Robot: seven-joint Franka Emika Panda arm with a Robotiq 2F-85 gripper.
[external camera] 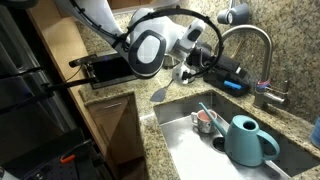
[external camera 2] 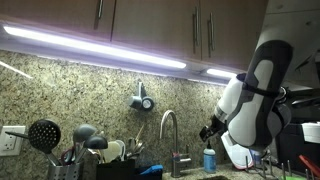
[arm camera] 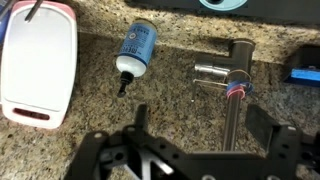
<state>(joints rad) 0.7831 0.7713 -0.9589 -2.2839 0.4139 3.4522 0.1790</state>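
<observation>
My gripper (arm camera: 200, 125) hangs open above the granite counter, its two dark fingers (arm camera: 140, 116) wide apart with nothing held. The chrome faucet (arm camera: 234, 80) stands just below and between them, nearer the right finger, its neck marked with a red and blue ring. A small blue and white bottle (arm camera: 134, 48) stands on the counter further off to the left. In both exterior views the arm reaches over the counter behind the sink: the gripper (external camera: 188, 68) sits beside the curved faucet (external camera: 252, 38), and in an exterior view the gripper (external camera 2: 210, 131) hovers above the bottle (external camera 2: 209, 158).
A white and pink slab (arm camera: 38, 62) lies at the left of the counter, and a blue object (arm camera: 304, 70) at the right. The steel sink (external camera: 185, 140) holds a teal watering can (external camera: 246, 140) and a cup (external camera: 204, 120). Utensils (external camera 2: 75, 145) stand by the backsplash.
</observation>
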